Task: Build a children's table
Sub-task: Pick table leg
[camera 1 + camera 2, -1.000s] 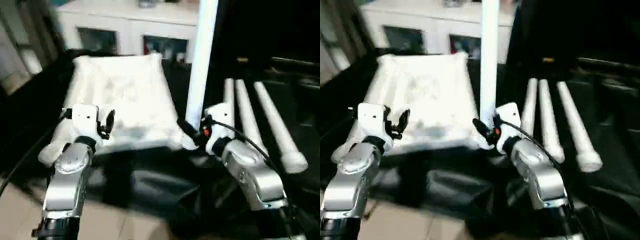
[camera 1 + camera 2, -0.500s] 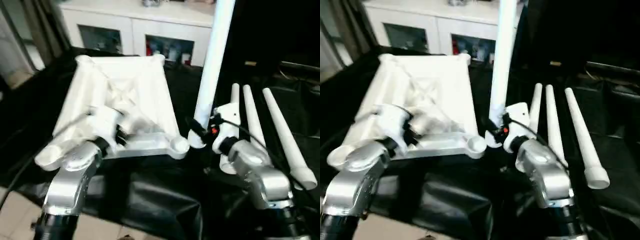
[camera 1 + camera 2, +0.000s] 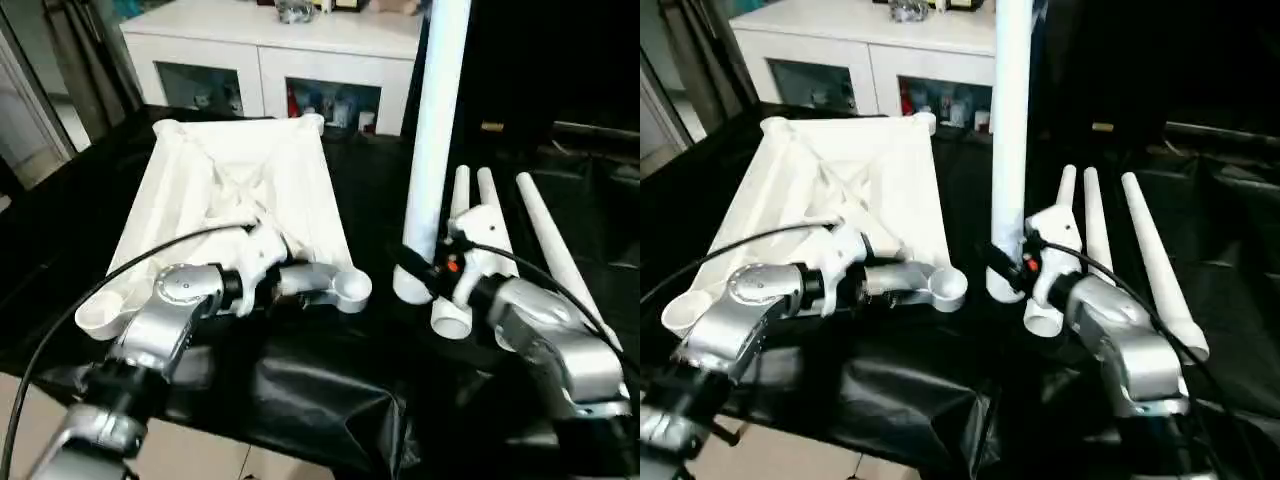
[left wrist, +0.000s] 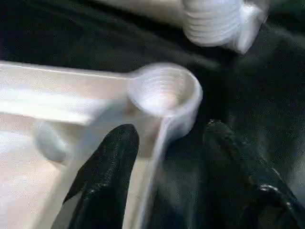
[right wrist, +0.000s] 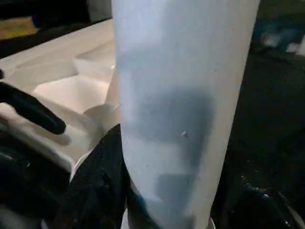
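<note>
Presently, first-leg fitting: right end effector (image 3: 425, 275) grips the upright leg (image 3: 432, 150) just beside the tabletop's (image 3: 240, 190) near corner socket (image 4: 164, 93); left end effector (image 4: 164, 143) straddles that rim, open. Next: seat threaded end squarely.

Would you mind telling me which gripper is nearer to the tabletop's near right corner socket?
Left. The left gripper straddles the tabletop's rim right beside that corner socket; the right gripper stands farther right, holding the upright leg.
</note>
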Robot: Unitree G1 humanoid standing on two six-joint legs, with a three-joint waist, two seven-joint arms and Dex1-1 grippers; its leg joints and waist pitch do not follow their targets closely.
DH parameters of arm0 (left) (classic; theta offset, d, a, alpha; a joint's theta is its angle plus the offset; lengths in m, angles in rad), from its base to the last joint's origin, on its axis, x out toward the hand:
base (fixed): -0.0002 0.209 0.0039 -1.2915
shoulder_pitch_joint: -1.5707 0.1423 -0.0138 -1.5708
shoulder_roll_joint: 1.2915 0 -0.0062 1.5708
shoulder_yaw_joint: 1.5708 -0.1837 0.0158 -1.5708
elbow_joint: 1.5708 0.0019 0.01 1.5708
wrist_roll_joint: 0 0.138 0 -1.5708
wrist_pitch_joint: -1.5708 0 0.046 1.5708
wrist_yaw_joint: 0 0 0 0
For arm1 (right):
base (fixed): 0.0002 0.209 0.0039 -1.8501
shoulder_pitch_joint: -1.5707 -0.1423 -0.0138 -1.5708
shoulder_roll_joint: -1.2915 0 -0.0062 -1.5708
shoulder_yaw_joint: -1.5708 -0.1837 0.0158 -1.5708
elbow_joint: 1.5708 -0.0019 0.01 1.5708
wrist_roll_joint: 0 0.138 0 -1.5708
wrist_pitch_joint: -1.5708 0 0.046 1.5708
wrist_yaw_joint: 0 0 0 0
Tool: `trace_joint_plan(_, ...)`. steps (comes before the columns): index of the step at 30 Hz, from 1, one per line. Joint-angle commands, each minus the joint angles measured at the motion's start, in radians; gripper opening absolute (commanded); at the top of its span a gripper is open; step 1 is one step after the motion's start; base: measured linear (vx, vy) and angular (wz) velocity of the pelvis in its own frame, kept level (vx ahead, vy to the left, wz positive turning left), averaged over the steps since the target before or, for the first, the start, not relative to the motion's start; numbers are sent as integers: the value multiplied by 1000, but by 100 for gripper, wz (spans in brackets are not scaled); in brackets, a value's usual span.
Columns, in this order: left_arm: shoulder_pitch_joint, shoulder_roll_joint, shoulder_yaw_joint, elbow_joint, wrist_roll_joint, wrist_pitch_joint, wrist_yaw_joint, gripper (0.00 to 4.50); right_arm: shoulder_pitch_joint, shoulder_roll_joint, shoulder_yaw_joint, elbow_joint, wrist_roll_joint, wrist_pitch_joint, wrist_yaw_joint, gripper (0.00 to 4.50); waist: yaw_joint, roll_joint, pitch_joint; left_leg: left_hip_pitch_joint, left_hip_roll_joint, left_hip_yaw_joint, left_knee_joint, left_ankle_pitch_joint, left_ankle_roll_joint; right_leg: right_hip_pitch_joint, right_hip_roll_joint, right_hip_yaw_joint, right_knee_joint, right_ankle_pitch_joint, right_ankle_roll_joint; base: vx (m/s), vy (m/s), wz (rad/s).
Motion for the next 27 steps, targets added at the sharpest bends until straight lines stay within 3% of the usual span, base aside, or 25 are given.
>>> trace_joint_plan(1,-29,17,-12,42,22,-34,-37,229,1,-10,7,-37,20,11,11,190,2,7,-75,-2,71,-25,-68,-36,37,63,-96,52,-70,39,-216,0,0,0)
trace_joint_plan(4,-64,32,-22,123,56,-90,-41,227,11,-16,6,-48,19,14,19,190,0,10,-70,0,75,-24,-71,-85,31,64,-100,50,-75,6,-245,0,0,0)
trace_joint_plan(6,-72,34,-26,147,67,-116,-37,190,13,-18,6,-51,20,16,21,190,1,10,-69,0,77,-25,-73,-101,24,66,-103,51,-78,-29,-240,0,0,0)
trace_joint_plan(8,-74,31,-21,157,64,-116,-33,194,14,-19,6,-52,21,17,21,190,1,9,-68,-1,79,-25,-74,-103,19,67,-105,52,-78,-37,-240,0,0,0)
trace_joint_plan(11,-90,27,-25,202,66,-138,-58,154,16,-21,7,-57,20,21,24,190,2,8,-68,0,77,-24,-74,-98,19,66,-106,53,-81,-55,-240,0,0,0)
trace_joint_plan(20,-143,15,-29,345,101,-215,-50,97,12,-23,10,-57,21,23,30,190,3,7,-69,0,79,-24,-74,-88,20,66,-108,52,-78,-37,-240,0,0,0)
trace_joint_plan(22,-149,14,-27,357,101,-217,-57,61,12,-24,11,-58,21,24,30,190,3,7,-68,-1,80,-24,-74,-93,18,67,-109,53,-78,-40,-244,0,0,0)
trace_joint_plan(25,-158,12,-28,384,106,-226,-74,53,14,-25,12,-61,23,26,30,190,4,9,-68,0,82,-25,-74,-98,15,66,-111,53,-80,-51,-245,0,0,0)
trace_joint_plan(27,-164,7,-23,403,105,-234,-81,20,15,-23,13,-65,25,28,30,190,3,8,-68,0,81,-25,-75,-98,14,67,-109,52,-79,-48,-245,0,0,0)
